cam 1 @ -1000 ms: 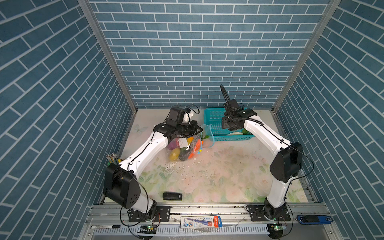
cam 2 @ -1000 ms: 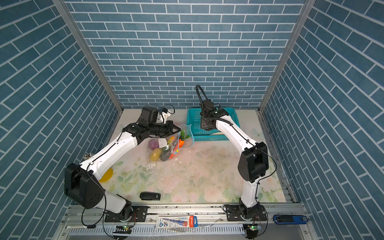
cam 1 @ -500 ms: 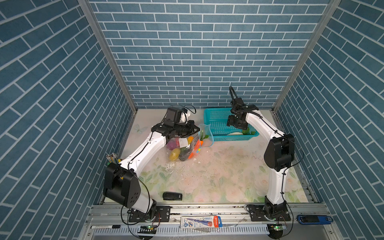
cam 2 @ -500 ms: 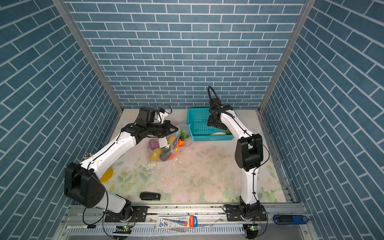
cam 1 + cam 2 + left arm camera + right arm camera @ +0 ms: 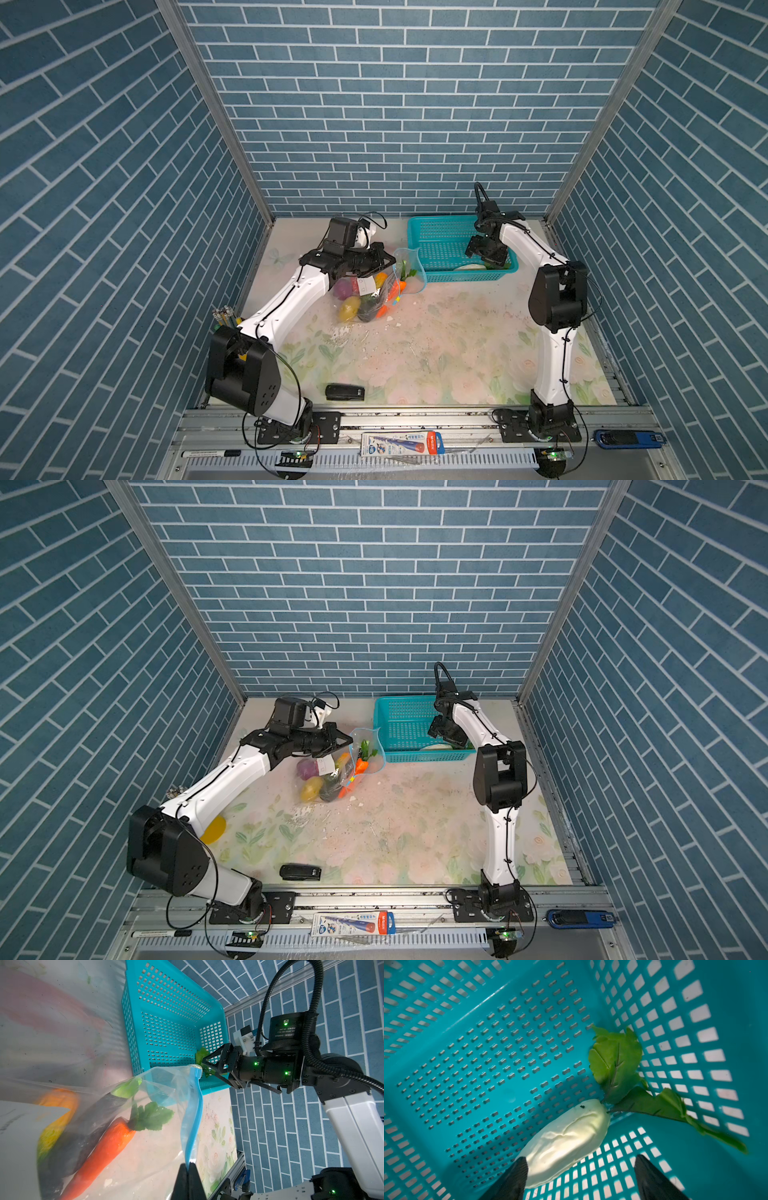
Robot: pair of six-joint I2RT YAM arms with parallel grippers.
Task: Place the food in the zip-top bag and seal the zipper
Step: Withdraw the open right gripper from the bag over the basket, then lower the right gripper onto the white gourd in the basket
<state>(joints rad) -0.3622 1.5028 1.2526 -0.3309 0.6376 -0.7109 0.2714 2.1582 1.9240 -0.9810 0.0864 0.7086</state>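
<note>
The clear zip-top bag (image 5: 374, 286) (image 5: 338, 771) lies beside the teal basket (image 5: 440, 232), mouth gaping toward it. Inside are food pieces: an orange carrot (image 5: 108, 1147), a dark eggplant (image 5: 83, 1126), a purple piece (image 5: 343, 288) and a yellow one (image 5: 349, 308). My left gripper (image 5: 189, 1164) (image 5: 388, 262) is shut on the light-blue zipper (image 5: 192, 1118), lifting that edge. The slider tab (image 5: 195, 1066) sits at the strip's far end. My right gripper (image 5: 581, 1157) (image 5: 488, 259) is open, down in the basket, just above a white radish (image 5: 564, 1142) with green leaves (image 5: 614, 1064).
The basket (image 5: 488, 1053) holds only the radish, in its corner against the walls. A black device (image 5: 345, 392) lies near the table's front edge. A cup of pencils (image 5: 224, 318) stands by the left arm, and a yellow disc (image 5: 214, 829) lies beside it.
My right gripper has swung from above the basket's left side to its right corner, dropped inside and opened wider. The left gripper still holds the bag edge, barely moved.
</note>
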